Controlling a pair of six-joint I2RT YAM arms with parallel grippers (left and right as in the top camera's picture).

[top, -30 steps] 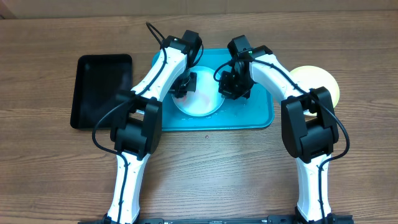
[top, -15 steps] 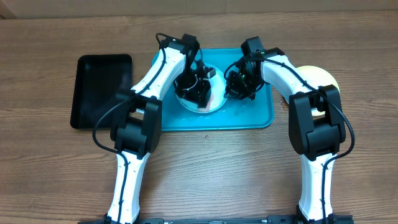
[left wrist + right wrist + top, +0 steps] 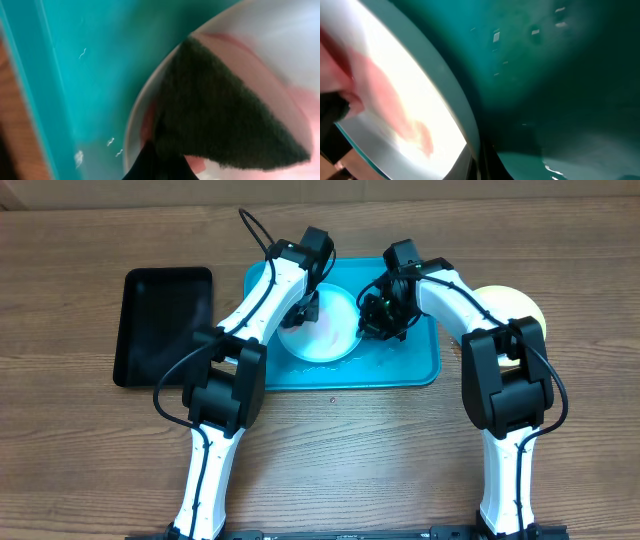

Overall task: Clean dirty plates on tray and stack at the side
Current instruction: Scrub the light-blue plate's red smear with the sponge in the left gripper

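Overhead: turquoise tray (image 3: 410, 365) sits upper centre w/ one pale plate (image 3: 335, 340) lying in its left-centre; a yellow-green-rimmed plate (image 3: 525, 305) lies off the tray's right edge, partly under the right arm, & a black tray (image 3: 165, 330) is at upper left. Left gripper (image 3: 303, 310) is over the plate's upper-left rim, clamped on a dark scrub pad (image 3: 220, 120) that lies flat on the plate across a red smear (image 3: 385, 90). Right gripper (image 3: 381, 320) is at the plate's right rim, one dark finger just beside the rim in the wrist view; it's shut, can't tell whether it grips anything.
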